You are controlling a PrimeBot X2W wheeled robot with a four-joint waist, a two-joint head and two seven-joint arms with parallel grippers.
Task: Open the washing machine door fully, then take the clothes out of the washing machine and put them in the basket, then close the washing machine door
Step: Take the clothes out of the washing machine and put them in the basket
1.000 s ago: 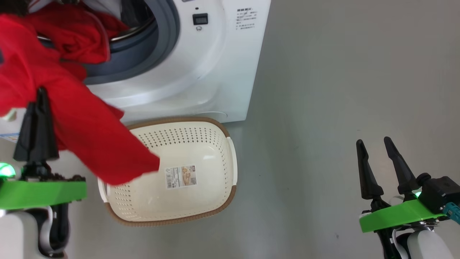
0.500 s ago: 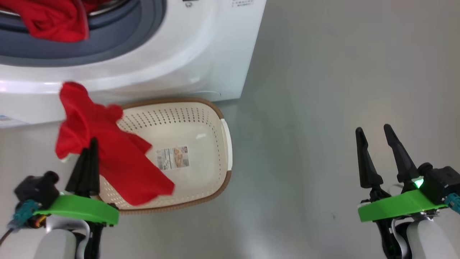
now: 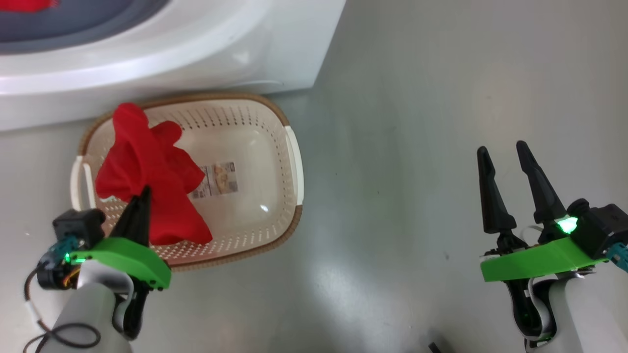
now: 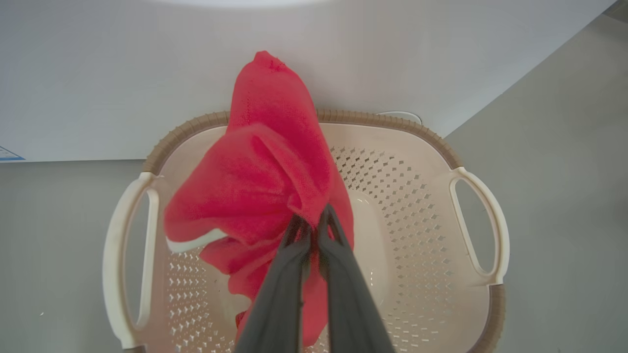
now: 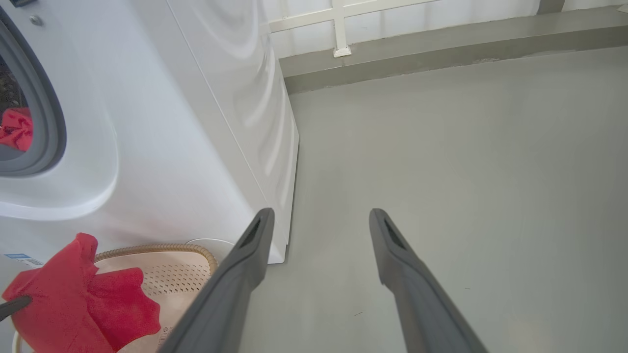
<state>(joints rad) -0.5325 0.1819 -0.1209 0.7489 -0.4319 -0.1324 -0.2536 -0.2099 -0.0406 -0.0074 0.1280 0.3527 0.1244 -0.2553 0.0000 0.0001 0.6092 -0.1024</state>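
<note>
- The setting is a smooth grey floor (image 3: 417, 147) with a low ledge at the back. A big white front-loading washing machine (image 3: 196, 63) stands on it.
- A small cream-white perforated plastic basket with a brown woven-look rim (image 3: 293, 162) sits on the floor just in front of the machine's base. I judge it was put there to keep the carry from the drum short.
- My left gripper (image 4: 311, 215) is clenched on a bright red soft cloth garment with a white edge (image 4: 255, 196), pinched at a bunched fold. The cloth hangs over the basket's left half. I cannot tell whether it touches the bottom.
- My right gripper (image 3: 501, 146) has its fingers parted and holds nothing. It hangs over bare floor, well apart from the basket and out of the way.
- More red cloth (image 5: 14, 130) lies behind the grey rubber gasket (image 5: 51, 122), so unloading is unfinished.
- The next step due is a release into the basket. The risk is a fold draping over the rim.
</note>
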